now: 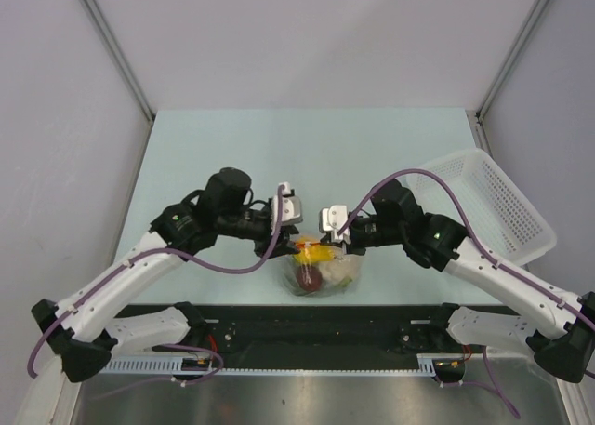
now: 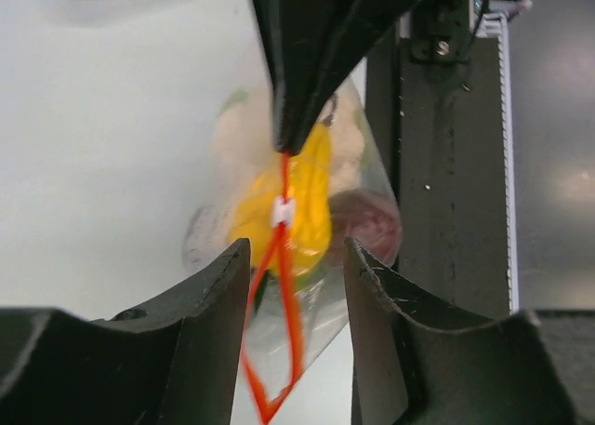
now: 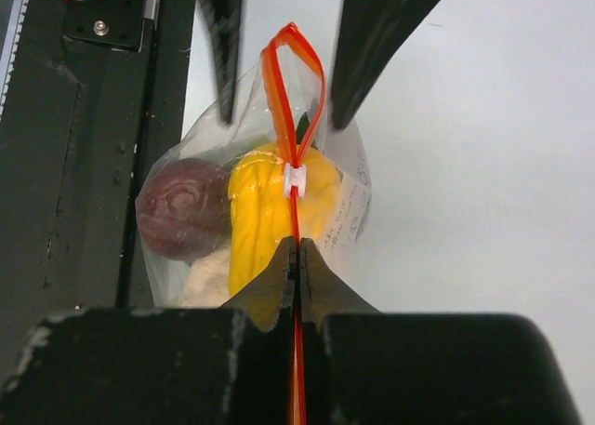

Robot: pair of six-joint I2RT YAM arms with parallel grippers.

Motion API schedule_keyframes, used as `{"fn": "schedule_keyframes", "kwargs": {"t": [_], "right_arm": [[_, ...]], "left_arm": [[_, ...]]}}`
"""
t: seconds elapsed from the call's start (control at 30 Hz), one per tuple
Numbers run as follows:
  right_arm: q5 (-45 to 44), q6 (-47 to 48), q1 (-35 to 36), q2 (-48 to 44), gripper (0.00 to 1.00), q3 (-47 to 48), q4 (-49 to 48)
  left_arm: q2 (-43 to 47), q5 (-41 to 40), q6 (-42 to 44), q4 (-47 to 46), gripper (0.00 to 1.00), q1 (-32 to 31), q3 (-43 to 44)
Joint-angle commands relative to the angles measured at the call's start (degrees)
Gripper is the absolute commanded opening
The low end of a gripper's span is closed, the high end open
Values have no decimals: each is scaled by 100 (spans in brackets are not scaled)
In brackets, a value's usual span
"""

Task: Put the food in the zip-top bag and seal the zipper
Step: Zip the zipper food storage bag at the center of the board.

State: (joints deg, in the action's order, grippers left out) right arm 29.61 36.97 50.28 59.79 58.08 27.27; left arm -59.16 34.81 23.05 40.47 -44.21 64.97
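The zip-top bag sits near the table's front edge, between both grippers. It holds the food: a yellow piece, a dark red round piece and a pale cream piece. My right gripper is shut on the orange-red zipper, just behind its white slider. Beyond the slider the zipper gapes in a loop. My left gripper stands open with one finger on each side of that loop, neither touching it. The top view shows both grippers, left and right, above the bag.
A white perforated basket lies tilted at the table's right edge. The black base rail runs close in front of the bag on the near side. Grey walls enclose the table.
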Motion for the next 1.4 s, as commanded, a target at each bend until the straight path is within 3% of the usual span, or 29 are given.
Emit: {"fn": "schedule_keyframes", "kwargs": {"t": [0.0, 0.17, 0.53, 0.6, 0.77, 0.8, 0.83, 0.87, 1.0, 1.37], "right_arm": [[-77, -155, 87, -187, 0, 115, -556], [-130, -129, 122, -248, 0, 124, -512], [-104, 12, 166, -257, 0, 115, -424], [-87, 47, 166, -248, 0, 124, -406], [-78, 117, 166, -196, 0, 115, -223], [-95, 109, 166, -178, 7, 124, -161], [-104, 117, 166, -143, 21, 115, -108], [-130, 109, 175, -126, 28, 115, -21], [-244, 187, 166, -3, 43, 115, 156], [-350, 275, -124, 173, 33, 115, 253]], "left_arm": [[-236, -201, 139, -267, 49, -474, 25], [-430, -439, 42, -592, 43, -563, -72], [-553, -677, 121, -865, 47, -589, -380], [-562, -633, 165, -883, 38, -598, -415], [-457, -554, 191, -891, 5, -598, -467], [-430, -554, 191, -909, 1, -589, -476], [-413, -571, 183, -944, 0, -589, -503], [-378, -563, 191, -944, 0, -589, -503], [-334, -545, 191, -1006, 0, -598, -512], [-237, -440, 305, -997, 0, -598, -582]]}}
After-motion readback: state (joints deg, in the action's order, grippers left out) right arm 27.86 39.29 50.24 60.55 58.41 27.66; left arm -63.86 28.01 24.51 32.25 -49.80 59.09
